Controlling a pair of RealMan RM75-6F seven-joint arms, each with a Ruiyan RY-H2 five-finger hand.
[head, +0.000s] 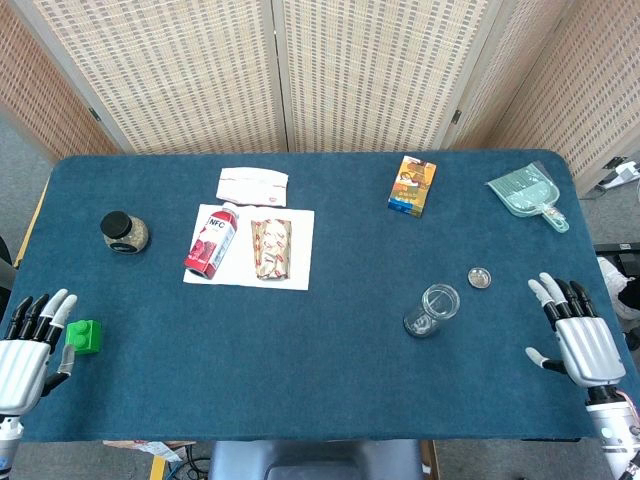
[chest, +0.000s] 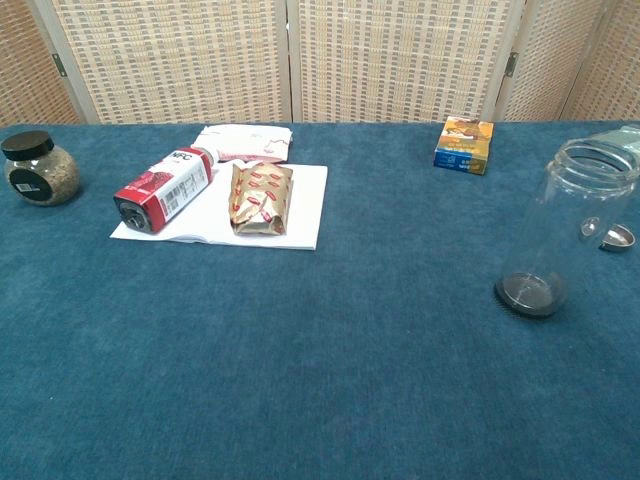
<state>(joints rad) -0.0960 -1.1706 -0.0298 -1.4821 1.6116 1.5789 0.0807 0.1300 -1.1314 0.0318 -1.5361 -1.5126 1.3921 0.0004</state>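
Note:
In the head view my left hand (head: 28, 342) lies at the table's near left edge, fingers apart and holding nothing. A green block (head: 85, 336) sits just beside its fingertips. My right hand (head: 580, 335) lies at the near right edge, fingers spread, also empty. Nearest to it stand a clear lidless glass jar (head: 433, 309) (chest: 560, 230) and its small round lid (head: 480, 277) (chest: 616, 237), flat on the cloth. Neither hand shows in the chest view.
On a white sheet (head: 296, 262) (chest: 305, 210) lie a red bottle (head: 211, 240) (chest: 163, 187) and a gold packet (head: 271, 249) (chest: 262, 197). Also present: a white pouch (head: 252, 186), a dark-lidded jar (head: 124, 232) (chest: 36, 169), an orange box (head: 412, 185) (chest: 464, 144), a teal dustpan (head: 528, 194).

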